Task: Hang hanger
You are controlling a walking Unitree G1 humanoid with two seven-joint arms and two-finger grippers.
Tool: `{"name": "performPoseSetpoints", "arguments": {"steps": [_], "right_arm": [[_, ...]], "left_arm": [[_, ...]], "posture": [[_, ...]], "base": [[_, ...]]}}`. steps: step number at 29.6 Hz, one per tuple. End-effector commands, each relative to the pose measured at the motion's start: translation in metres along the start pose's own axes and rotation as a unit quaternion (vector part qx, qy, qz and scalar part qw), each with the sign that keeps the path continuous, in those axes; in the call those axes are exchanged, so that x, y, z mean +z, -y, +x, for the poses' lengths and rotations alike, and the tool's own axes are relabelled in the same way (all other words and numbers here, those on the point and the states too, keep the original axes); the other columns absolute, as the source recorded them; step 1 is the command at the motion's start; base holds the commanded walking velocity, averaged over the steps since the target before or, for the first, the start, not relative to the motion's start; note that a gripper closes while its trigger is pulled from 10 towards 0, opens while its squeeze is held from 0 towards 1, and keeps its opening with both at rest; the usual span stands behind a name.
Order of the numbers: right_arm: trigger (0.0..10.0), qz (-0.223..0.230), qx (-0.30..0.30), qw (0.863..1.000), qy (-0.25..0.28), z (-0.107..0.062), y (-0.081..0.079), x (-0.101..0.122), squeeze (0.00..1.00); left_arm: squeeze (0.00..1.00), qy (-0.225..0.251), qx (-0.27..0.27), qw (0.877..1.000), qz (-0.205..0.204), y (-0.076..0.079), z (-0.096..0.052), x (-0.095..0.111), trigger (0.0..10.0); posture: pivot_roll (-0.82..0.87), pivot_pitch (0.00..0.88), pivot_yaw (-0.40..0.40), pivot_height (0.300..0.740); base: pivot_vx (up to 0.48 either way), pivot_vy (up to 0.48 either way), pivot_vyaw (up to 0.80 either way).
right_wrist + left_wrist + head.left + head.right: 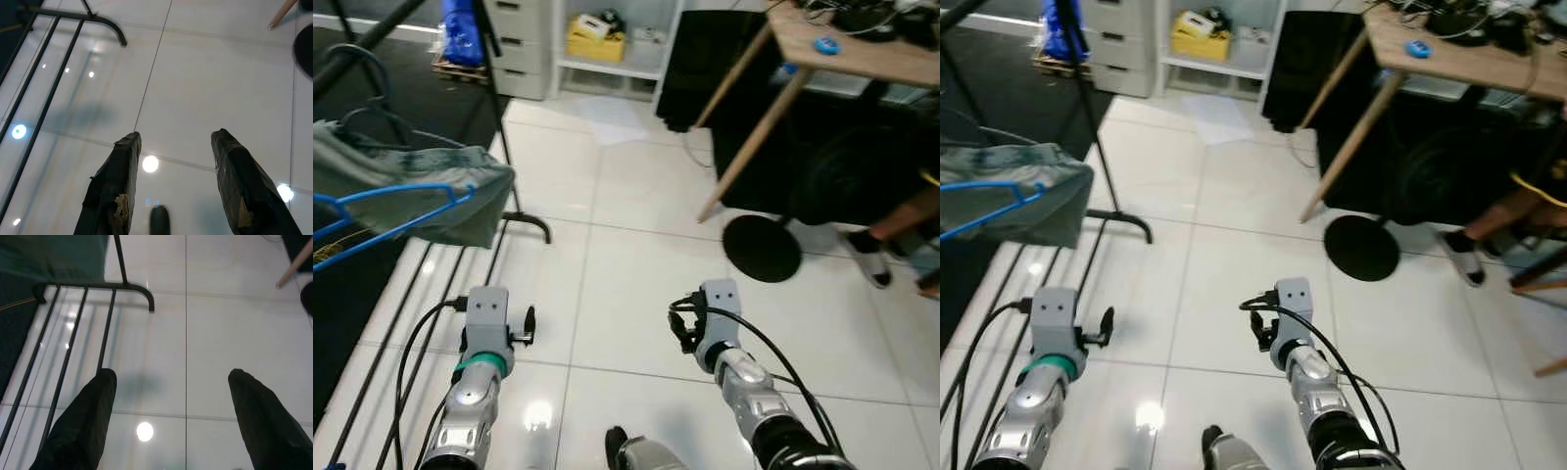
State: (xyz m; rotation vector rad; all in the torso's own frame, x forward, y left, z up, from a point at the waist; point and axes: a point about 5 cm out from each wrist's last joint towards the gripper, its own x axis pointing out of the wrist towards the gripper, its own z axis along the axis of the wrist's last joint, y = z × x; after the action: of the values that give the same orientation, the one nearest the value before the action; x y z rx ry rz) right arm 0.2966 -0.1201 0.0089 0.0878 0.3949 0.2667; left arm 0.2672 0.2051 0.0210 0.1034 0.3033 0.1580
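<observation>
Left claw (171, 421) is wide open, nothing between its fingers, held low over the white floor (636, 255). Right claw (173, 181) is the same: fingers spread, empty, pointing down at the tiles. Both arms are out in front at about the same height, which reads as a neutral ready pose, not a grasp.

Blue hanger (382, 211) is at far left, above the left arm, empty, in front of a grey-green garment (421, 186). It looks to be up on the black clothes rack (524, 220), whose base rails run along the floor at left, but the hook and top rail are hard to make out, so I cannot tell if it is properly seated.

Neither claw touches the hanger, so likely it is either already hung or not yet picked.

Far right: wooden desk (862, 54), black round base (762, 248), a person's foot (869, 257).
</observation>
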Motion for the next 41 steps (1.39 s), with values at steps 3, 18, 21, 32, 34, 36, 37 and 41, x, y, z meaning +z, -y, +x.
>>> {"name": "performPoseSetpoints", "arguments": {"steps": [3,18,21,32,34,36,37,41], "right_arm": [[10.0,0.0,-0.002,1.0,-0.022,-0.004,0.004,-0.01,0.0],[10.0,0.001,-0.004,1.0,-0.021,-0.004,0.004,-0.011,0.0],[10.0,-0.002,-0.006,1.0,-0.022,-0.005,0.006,-0.012,0.0],[10.0,-0.005,-0.01,1.0,-0.021,-0.007,0.009,-0.011,0.0],[10.0,-0.005,-0.008,1.0,-0.02,-0.006,0.008,-0.011,0.0],[10.0,-0.005,-0.008,1.0,-0.02,-0.006,0.007,-0.011,0.0],[10.0,-0.005,-0.008,1.0,-0.02,-0.006,0.007,-0.011,0.0],[10.0,-0.006,-0.007,1.0,-0.022,-0.007,0.007,-0.012,0.0]], "left_arm": [[0.0,-0.022,0.003,1.0,-0.004,0.003,-0.005,-0.011,10.0],[0.0,-0.022,0.002,1.0,-0.003,0.004,-0.003,-0.009,10.0],[0.0,-0.022,-0.002,1.0,-0.005,0.008,-0.003,-0.009,10.0],[0.0,-0.014,-0.007,1.0,-0.009,0.01,0.0,-0.005,10.0],[0.0,-0.014,-0.009,1.0,-0.006,0.01,-0.001,-0.005,10.0],[0.0,-0.015,-0.009,1.0,-0.003,0.01,-0.002,-0.006,10.0],[0.0,-0.015,-0.009,1.0,-0.003,0.01,-0.002,-0.006,10.0],[0.0,-0.015,-0.014,1.0,0.011,0.01,-0.003,-0.008,10.0]], "posture": [[0.05,0.131,-0.049,0.74],[0.03,0.133,-0.041,0.74],[0.02,0.137,-0.043,0.74],[0.0,0.126,-0.035,0.74],[0.0,0.125,-0.036,0.74],[0.0,0.125,-0.036,0.74],[0.0,0.125,-0.036,0.74],[0.01,0.12,-0.04,0.74]], "base": [[0.0,0.0,-0.8],[0.0,0.0,-0.8],[0.0,0.0,-0.8],[0.0,0.0,-0.8],[0.0,0.0,-0.8],[0.0,0.0,-0.8],[0.0,0.0,-0.8],[0.0,0.0,-0.8]]}}
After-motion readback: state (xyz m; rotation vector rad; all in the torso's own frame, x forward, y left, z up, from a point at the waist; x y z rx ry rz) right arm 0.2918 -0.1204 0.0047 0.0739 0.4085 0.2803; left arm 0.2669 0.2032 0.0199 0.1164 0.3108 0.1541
